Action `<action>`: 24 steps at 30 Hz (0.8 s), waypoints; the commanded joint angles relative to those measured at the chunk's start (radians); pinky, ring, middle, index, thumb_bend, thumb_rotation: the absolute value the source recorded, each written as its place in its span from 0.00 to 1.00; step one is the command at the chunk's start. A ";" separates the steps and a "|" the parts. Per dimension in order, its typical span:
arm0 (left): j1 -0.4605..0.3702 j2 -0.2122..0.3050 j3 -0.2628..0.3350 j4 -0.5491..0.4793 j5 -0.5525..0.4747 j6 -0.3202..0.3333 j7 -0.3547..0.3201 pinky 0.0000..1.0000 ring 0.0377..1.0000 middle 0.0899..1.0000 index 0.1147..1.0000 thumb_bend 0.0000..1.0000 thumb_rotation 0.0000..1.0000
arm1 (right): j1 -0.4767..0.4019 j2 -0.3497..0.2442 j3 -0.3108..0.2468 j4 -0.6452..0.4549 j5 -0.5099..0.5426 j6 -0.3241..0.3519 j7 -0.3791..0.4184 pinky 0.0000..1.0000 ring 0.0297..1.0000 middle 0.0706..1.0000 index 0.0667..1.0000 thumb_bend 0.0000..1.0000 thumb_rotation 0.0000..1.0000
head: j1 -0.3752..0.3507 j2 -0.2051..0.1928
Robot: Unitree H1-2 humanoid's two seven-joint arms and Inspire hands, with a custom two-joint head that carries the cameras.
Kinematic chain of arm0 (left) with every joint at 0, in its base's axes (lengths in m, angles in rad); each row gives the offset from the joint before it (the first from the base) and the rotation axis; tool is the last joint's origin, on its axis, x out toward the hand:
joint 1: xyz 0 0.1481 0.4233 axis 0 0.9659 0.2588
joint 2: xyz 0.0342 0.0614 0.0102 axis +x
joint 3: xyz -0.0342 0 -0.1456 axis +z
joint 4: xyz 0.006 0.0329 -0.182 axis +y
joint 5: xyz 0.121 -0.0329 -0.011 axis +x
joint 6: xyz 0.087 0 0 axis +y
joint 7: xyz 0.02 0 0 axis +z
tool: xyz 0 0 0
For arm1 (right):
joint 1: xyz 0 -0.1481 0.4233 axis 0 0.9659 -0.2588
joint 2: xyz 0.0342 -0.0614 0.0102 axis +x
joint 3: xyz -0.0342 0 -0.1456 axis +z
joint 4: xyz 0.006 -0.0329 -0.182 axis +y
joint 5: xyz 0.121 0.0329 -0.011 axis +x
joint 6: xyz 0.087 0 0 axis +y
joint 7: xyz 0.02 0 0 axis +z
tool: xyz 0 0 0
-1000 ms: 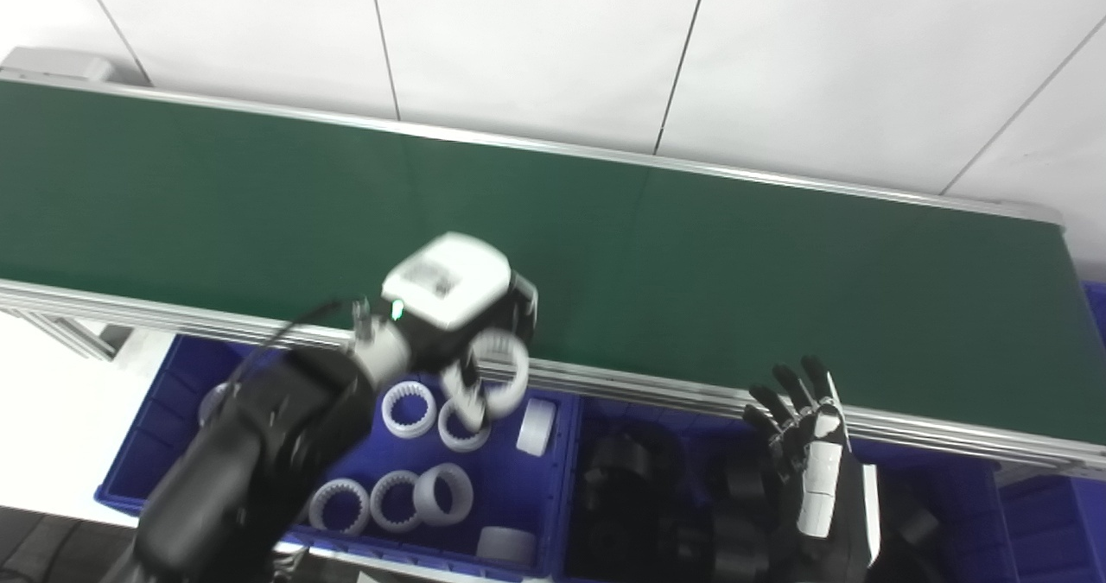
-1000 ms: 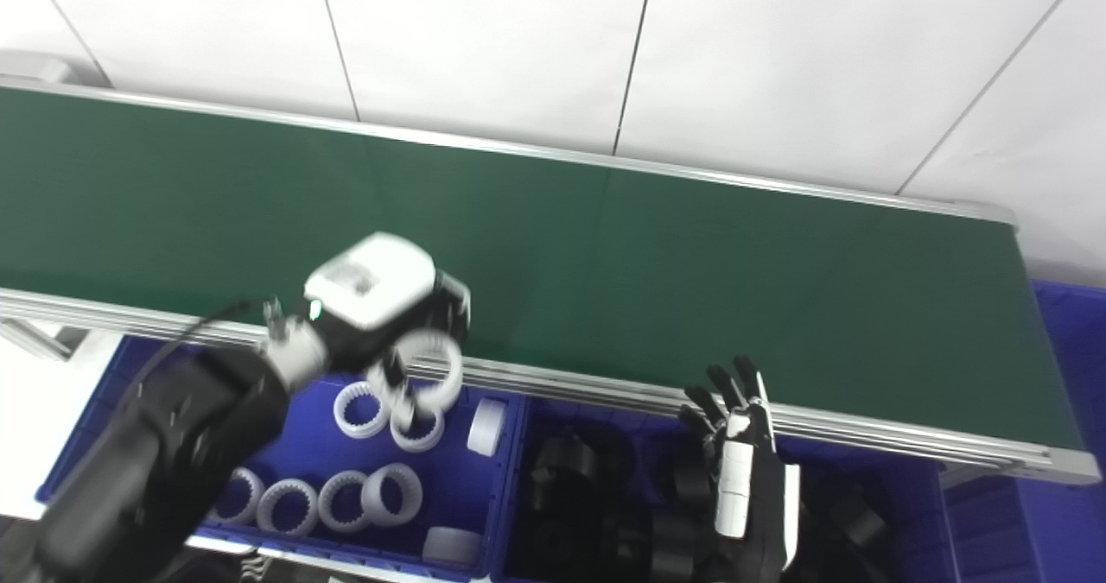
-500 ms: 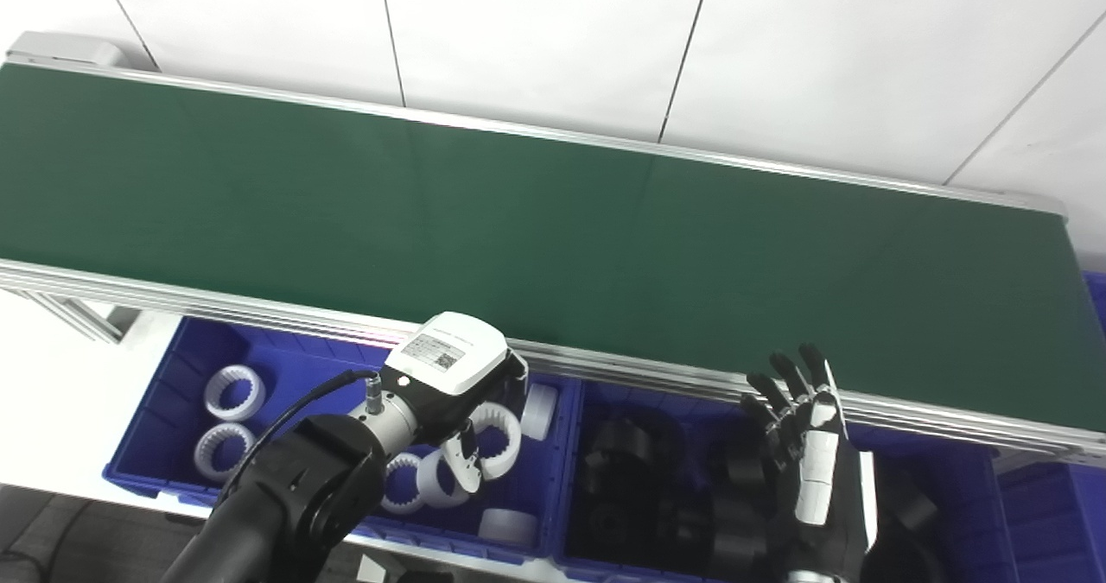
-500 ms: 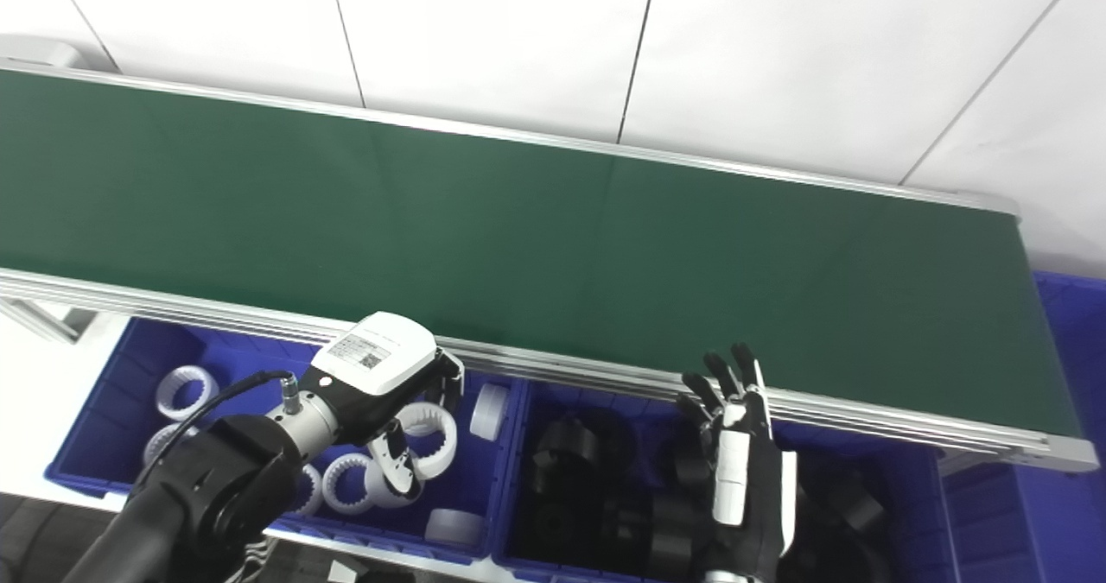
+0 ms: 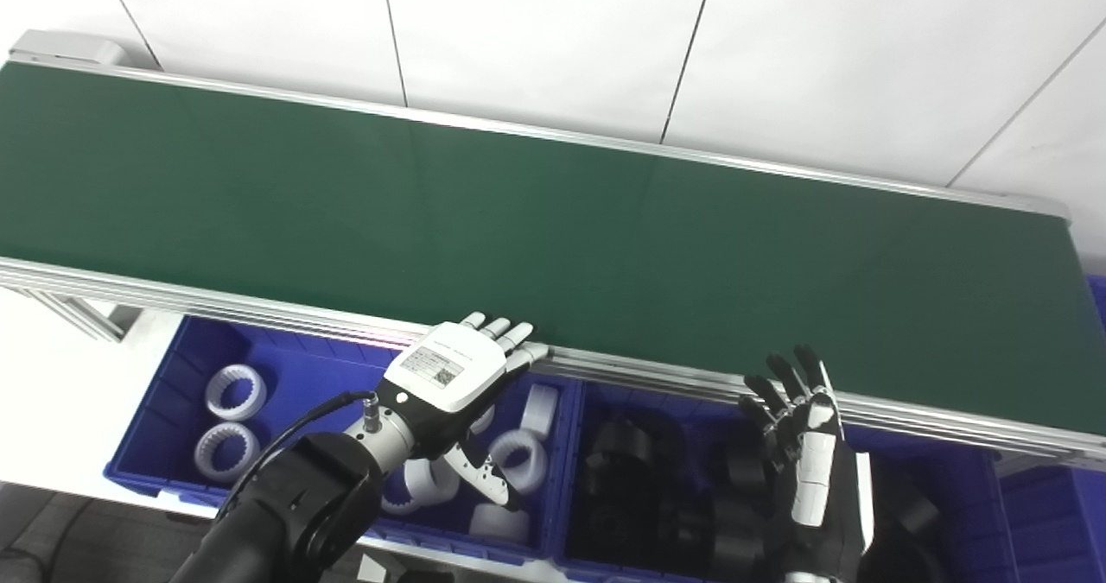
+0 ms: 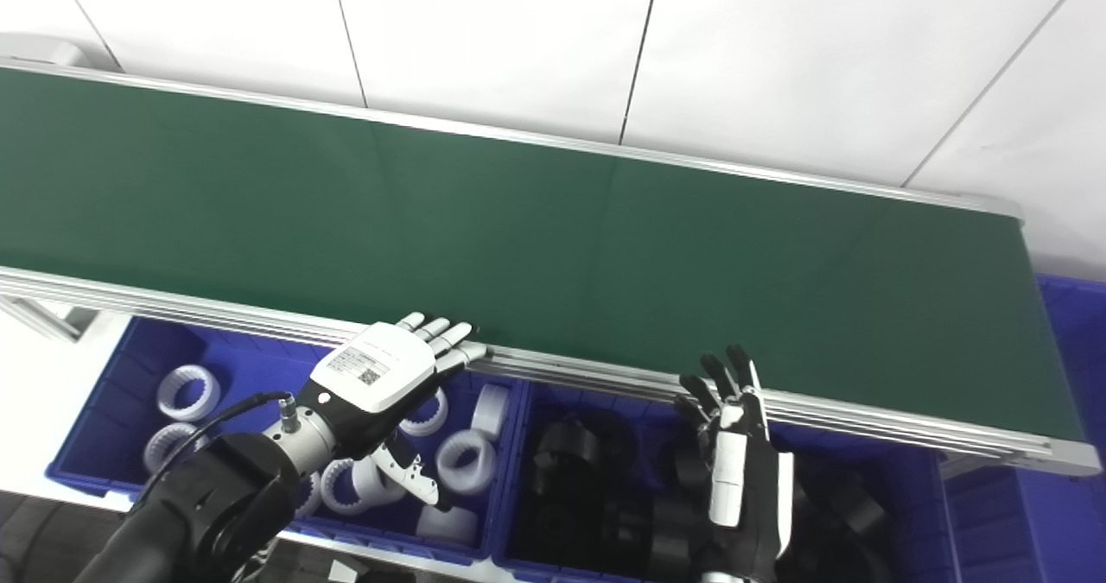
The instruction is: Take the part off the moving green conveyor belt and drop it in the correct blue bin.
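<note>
Though half-hidden leftward, white ring (image 6: 465,461) unobstructed rightward

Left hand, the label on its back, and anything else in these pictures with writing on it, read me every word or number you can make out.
Left hand: a white label with a square code and small print on its back, too small and blurred to read.
Right hand: no writing shows.
Belt, left bin, white rings: no text or signs visible.

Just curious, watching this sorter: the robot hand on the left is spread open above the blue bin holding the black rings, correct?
Not quite. The left robot hand is spread open, but the left eye view shows it above the blue bin of white rings. The black rings fill the neighbouring bin, by the right robot hand.
</note>
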 commanded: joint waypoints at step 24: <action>0.280 -0.306 0.193 -0.388 -1.025 0.377 0.088 1.00 1.00 1.00 1.00 0.81 0.77 | 0.000 0.078 0.068 0.050 -0.104 -0.051 -0.028 0.75 0.79 0.85 0.92 0.82 0.92 | -0.311 -0.035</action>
